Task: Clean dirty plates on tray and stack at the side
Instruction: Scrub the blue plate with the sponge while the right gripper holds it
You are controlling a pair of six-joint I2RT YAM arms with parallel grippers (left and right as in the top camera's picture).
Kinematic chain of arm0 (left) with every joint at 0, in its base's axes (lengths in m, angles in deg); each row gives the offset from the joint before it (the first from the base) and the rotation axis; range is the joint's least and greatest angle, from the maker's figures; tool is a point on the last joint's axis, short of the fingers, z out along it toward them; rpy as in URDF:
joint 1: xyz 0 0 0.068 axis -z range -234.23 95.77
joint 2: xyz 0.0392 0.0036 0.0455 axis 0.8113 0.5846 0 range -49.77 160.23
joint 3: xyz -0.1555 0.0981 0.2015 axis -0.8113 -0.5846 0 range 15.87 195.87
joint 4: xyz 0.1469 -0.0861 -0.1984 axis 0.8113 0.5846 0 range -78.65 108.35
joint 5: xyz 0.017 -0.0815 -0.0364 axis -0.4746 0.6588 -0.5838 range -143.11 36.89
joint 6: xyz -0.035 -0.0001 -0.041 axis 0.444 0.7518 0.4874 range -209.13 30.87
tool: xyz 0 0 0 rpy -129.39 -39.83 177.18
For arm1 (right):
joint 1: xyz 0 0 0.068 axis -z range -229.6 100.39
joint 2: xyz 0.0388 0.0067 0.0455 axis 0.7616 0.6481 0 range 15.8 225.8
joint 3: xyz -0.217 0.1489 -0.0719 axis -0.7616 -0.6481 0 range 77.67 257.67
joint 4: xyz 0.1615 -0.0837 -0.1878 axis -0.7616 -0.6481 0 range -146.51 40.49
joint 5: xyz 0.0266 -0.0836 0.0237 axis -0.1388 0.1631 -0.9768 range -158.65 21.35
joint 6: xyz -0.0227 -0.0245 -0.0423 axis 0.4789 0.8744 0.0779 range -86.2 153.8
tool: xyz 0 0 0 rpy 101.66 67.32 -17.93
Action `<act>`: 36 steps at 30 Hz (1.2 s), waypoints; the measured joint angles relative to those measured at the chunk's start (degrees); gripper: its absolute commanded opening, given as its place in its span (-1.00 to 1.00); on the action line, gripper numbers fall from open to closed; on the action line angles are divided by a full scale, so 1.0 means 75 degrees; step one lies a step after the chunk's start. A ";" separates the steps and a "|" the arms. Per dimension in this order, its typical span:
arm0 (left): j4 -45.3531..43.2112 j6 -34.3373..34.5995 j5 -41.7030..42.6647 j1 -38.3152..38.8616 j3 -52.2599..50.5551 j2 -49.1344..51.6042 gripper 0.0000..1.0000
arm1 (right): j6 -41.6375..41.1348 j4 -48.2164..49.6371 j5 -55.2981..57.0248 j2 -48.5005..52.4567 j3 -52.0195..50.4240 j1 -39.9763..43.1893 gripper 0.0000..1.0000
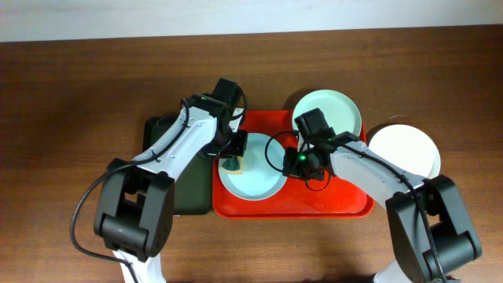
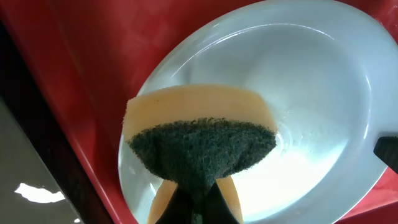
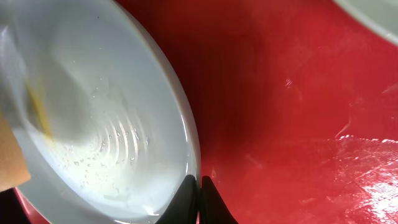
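A pale blue-green round plate lies flat in the bright red rectangular plastic tray, a second blue-green plate overlaps its far-right rim, and a white round plate sits just right.

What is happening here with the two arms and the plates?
The left end effector holds a yellow-and-green sponge against the pale blue plate in the red tray. The right end effector is shut on that plate's right rim, seemingly steadying it. Small droplets show on the plate. Another pale plate sits at the tray's far right corner, and a white plate lies on the table beside the tray.
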 measured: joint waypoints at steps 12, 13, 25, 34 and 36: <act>-0.0513 0.0358 -0.0501 0.0484 -0.0023 0.0399 -1.00 | 0.0012 0.0003 0.0032 0.0000 0.0000 0.0000 -0.92; -0.0527 0.0382 -0.0545 0.0513 -0.0023 0.0504 -1.00 | 0.0015 0.0000 0.0032 0.0003 -0.0003 0.0000 -0.92; 0.0460 -0.0111 0.1276 0.0192 0.0361 0.0965 -1.00 | 0.0020 0.0003 0.0064 0.0052 -0.0003 0.0000 -0.92; 0.0364 0.0379 -0.0230 0.0181 0.0443 -0.0108 -1.00 | 0.0017 0.0009 0.0061 0.0052 -0.0003 0.0000 -0.92; 0.0248 0.0495 -0.0460 0.0379 0.0399 0.0035 -1.00 | 0.0017 0.0009 0.0061 0.0052 -0.0003 0.0000 -0.92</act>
